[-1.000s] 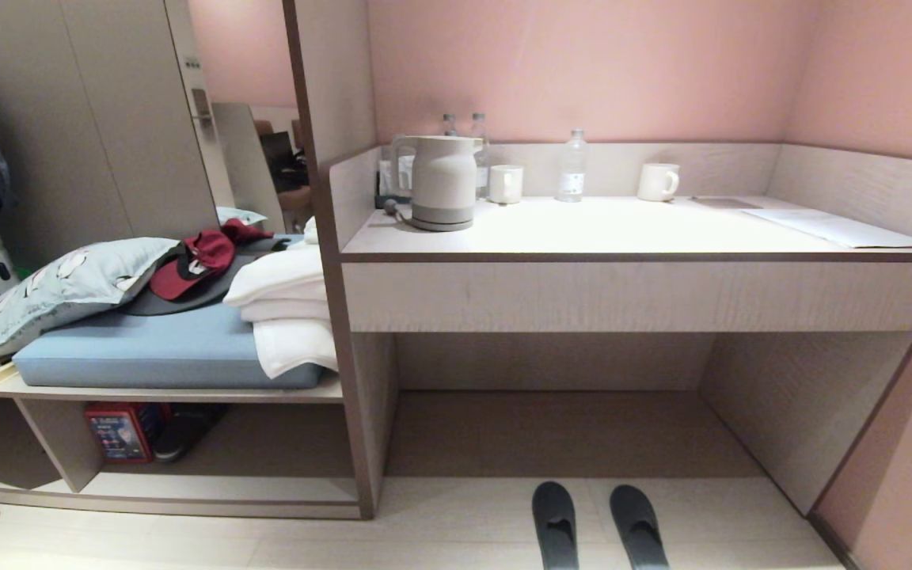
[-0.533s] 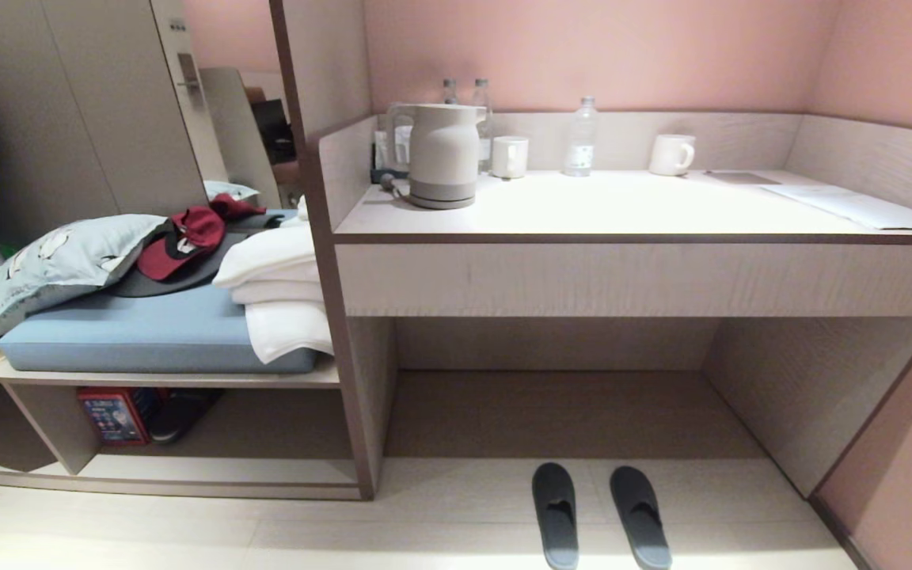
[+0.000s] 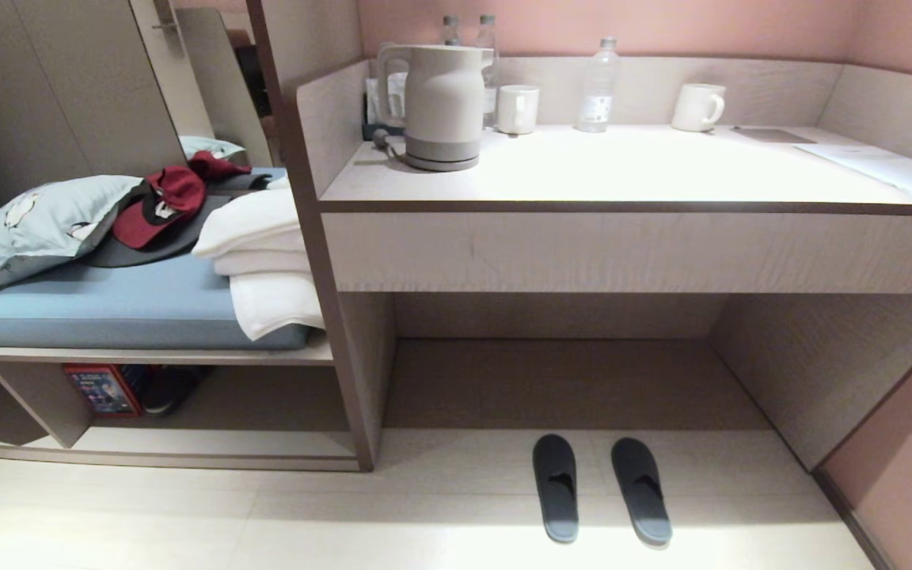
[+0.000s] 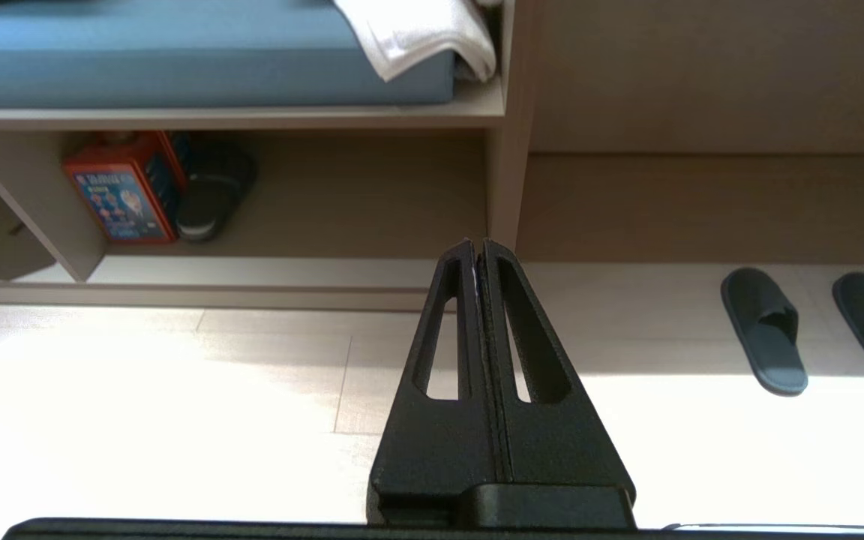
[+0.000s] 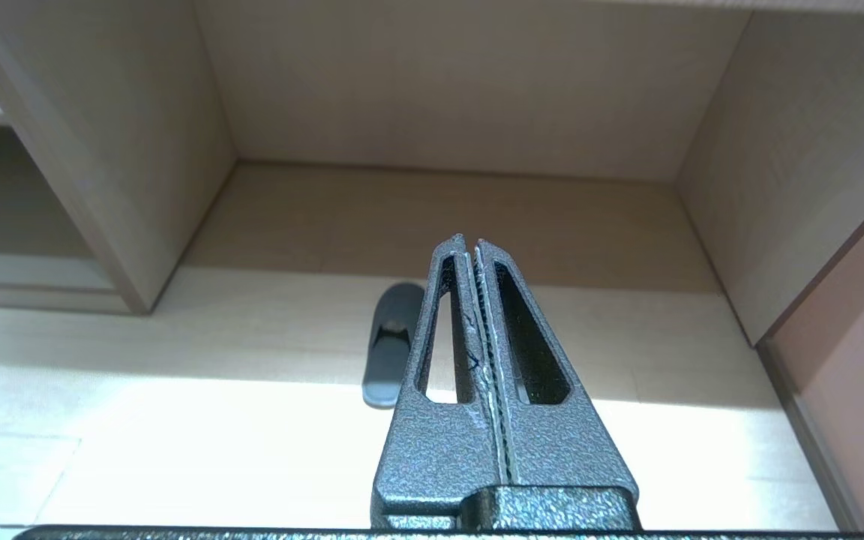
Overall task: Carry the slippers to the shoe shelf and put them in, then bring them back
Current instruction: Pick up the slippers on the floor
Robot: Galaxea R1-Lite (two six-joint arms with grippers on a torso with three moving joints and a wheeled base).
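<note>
The slippers [image 3: 556, 487] are a dark grey pair lying side by side on the pale floor, toes toward the desk recess. Low at the left stands the shoe shelf [image 3: 210, 443], a wood-grain cubby with a pale base board under the bench. Neither arm shows in the head view. In the left wrist view my left gripper [image 4: 476, 244] is shut and empty above the floor, with the slippers [image 4: 766, 330] off to one side and the shoe shelf [image 4: 289, 274] ahead. My right gripper [image 5: 470, 240] is shut and empty; one slipper [image 5: 391, 345] shows beside its fingers, the other is hidden behind them.
A red box [image 3: 104, 389] and a black shoe [image 3: 171, 388] sit inside the shelf. The bench above holds a blue cushion [image 3: 108, 305], a pillow, a red cap and white towels [image 3: 266, 261]. The desk [image 3: 630, 170] carries a kettle, mugs and bottles. A pink wall [image 3: 907, 443] closes the right side.
The whole head view has shifted: everything sits higher in the picture, so the camera has tipped down. The slippers now show in full. Nothing in the scene has moved.
</note>
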